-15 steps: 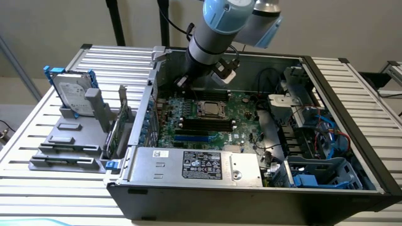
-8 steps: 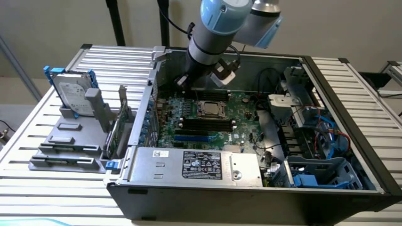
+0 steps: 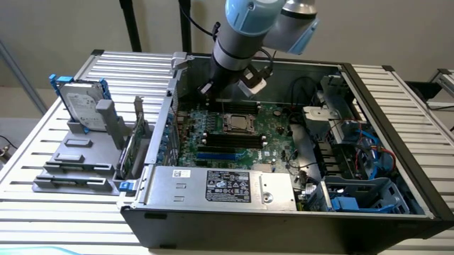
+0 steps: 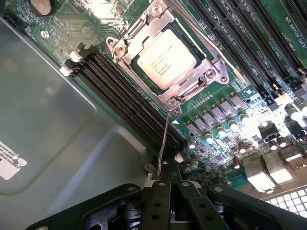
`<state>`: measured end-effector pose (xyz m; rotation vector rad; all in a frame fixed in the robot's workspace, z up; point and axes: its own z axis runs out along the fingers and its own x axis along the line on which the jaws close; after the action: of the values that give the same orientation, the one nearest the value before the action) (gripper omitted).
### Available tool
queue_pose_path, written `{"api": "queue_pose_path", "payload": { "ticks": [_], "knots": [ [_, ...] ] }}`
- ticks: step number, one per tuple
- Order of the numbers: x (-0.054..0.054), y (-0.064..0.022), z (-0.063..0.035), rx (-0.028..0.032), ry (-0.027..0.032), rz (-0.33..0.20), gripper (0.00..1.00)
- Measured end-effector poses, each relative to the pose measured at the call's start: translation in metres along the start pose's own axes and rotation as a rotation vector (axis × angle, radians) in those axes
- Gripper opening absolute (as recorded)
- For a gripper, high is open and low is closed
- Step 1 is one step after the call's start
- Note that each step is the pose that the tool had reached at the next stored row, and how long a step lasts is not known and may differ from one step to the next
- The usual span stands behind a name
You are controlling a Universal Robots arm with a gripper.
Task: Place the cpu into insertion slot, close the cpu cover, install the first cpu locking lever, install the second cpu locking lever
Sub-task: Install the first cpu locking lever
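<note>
An open computer case point(image 3: 284, 231) lies on a slatted table point(image 3: 42, 212), its silver power supply point(image 3: 220, 186) at six o'clock. At nine o'clock a hard drive point(image 3: 80, 103) stands in what seems a grey holder point(image 3: 74, 159).

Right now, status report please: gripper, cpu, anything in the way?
Gripper at tip of raised locking lever. Cpu seated, cpu cover down over it. Second lever lies flat alongside.

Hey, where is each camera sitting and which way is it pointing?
Exterior view: high outside the open computer case, looking down into it; the arm hangs over the green board.
Wrist view: on the wrist, looking past the gripper at the cpu inside its cpu cover.
Shared: the cpu, the green board, the black memory slots.
</note>
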<state>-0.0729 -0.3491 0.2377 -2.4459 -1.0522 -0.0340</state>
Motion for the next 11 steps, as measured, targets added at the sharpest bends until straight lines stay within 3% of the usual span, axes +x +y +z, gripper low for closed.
{"api": "queue_pose_path", "payload": {
  "ticks": [4,11],
  "knots": [
    [0.004,0.0034,-0.0022,-0.0020,0.0045,0.007,0.11],
    [0.022,0.0221,-0.0049,-0.0017,0.0064,0.008,0.11]
  ]
}}
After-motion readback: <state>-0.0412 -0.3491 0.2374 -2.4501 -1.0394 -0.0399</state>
